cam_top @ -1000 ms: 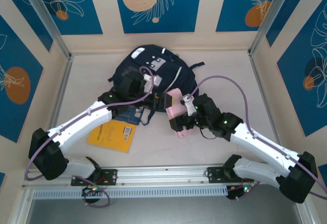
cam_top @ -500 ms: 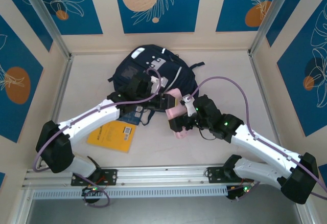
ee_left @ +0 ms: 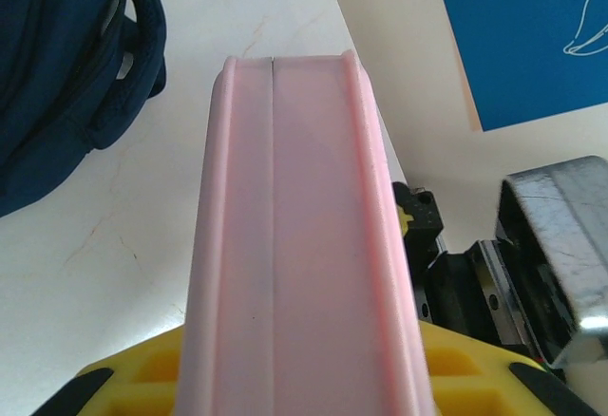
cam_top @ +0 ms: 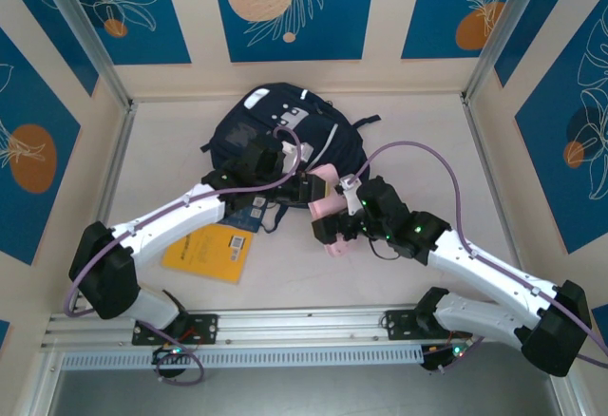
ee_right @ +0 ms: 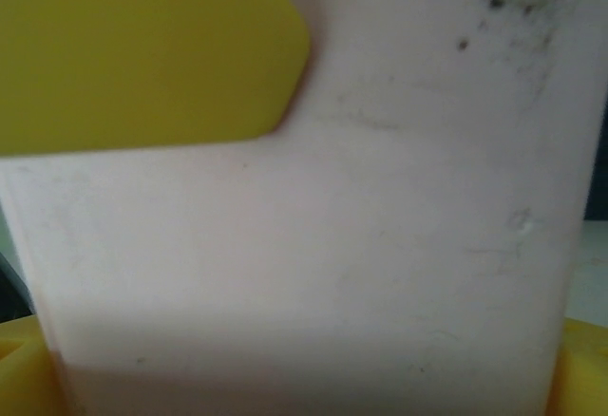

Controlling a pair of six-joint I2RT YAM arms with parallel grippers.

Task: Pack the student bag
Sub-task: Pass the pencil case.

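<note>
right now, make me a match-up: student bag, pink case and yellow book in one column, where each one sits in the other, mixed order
Things:
1. student bag
2. pink case
3. yellow book

Places:
a. lying flat on the table, near left
b. centre, just in front of the bag
c. far middle of the table

Pairs: 1-c, 2-b, 3-a
</note>
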